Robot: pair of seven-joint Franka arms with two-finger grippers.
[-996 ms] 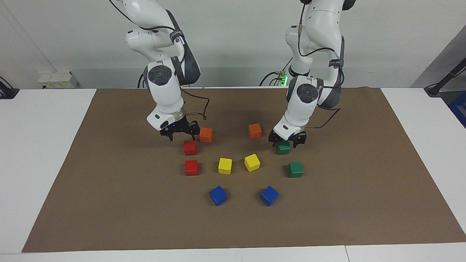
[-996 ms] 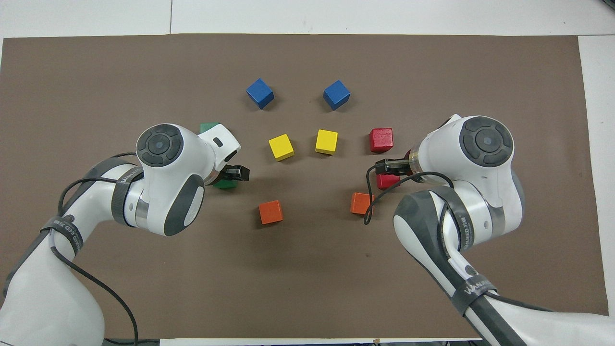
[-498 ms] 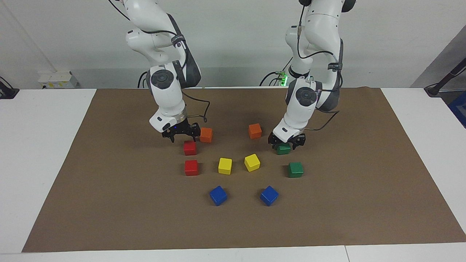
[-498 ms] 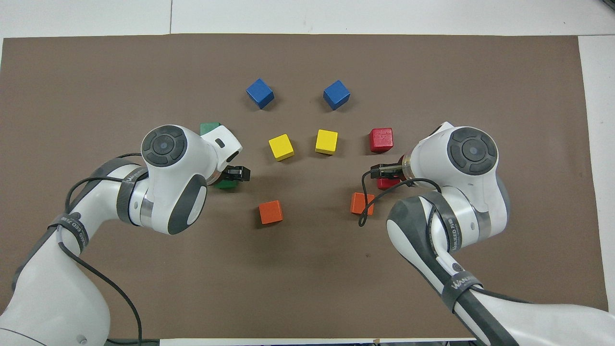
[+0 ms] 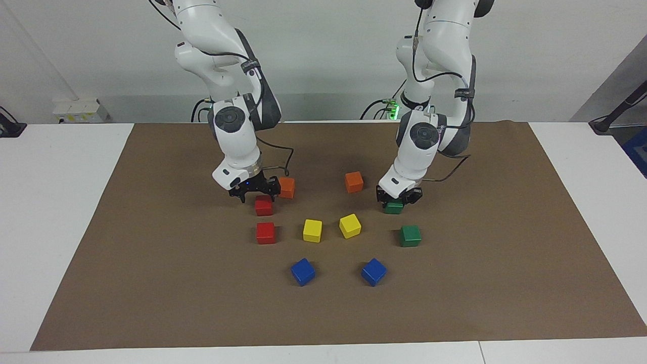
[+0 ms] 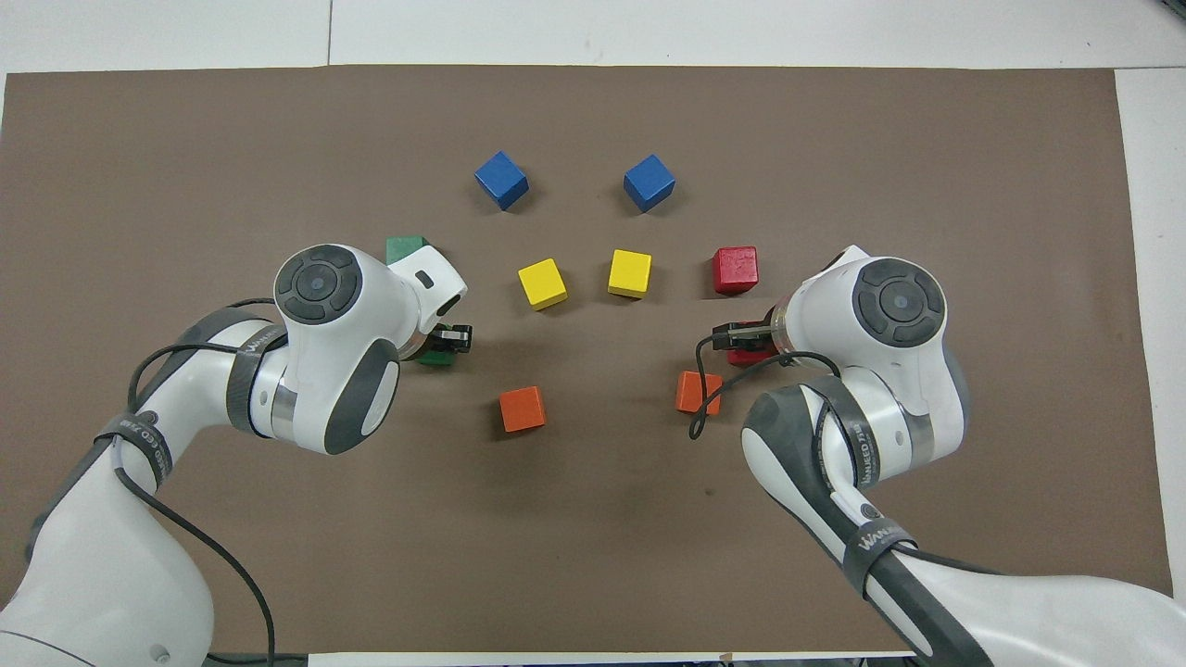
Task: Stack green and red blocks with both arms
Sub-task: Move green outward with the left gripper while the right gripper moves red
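Two dark green blocks and two bright red blocks lie on the brown mat. My left gripper (image 5: 397,199) is down around the green block nearer to the robots (image 5: 394,207), its fingers against the block's sides; one finger shows in the overhead view (image 6: 456,339). The other green block (image 5: 410,235) lies just farther out. My right gripper (image 5: 258,196) is open, just above the red block nearer to the robots (image 5: 263,206), which is partly hidden under the wrist in the overhead view (image 6: 746,356). The other red block (image 5: 265,233) lies just farther out.
Two orange cubes (image 5: 286,187) (image 5: 354,181) lie between the grippers, one close beside the right gripper. Two yellow cubes (image 5: 312,230) (image 5: 350,225) lie mid-mat, two blue cubes (image 5: 303,271) (image 5: 374,271) farther from the robots. The brown mat (image 5: 151,283) covers the white table.
Both grippers have come lower over their blocks. The left gripper's fingers have drawn in onto the green block. The right gripper has shifted over the red block. No block has moved.
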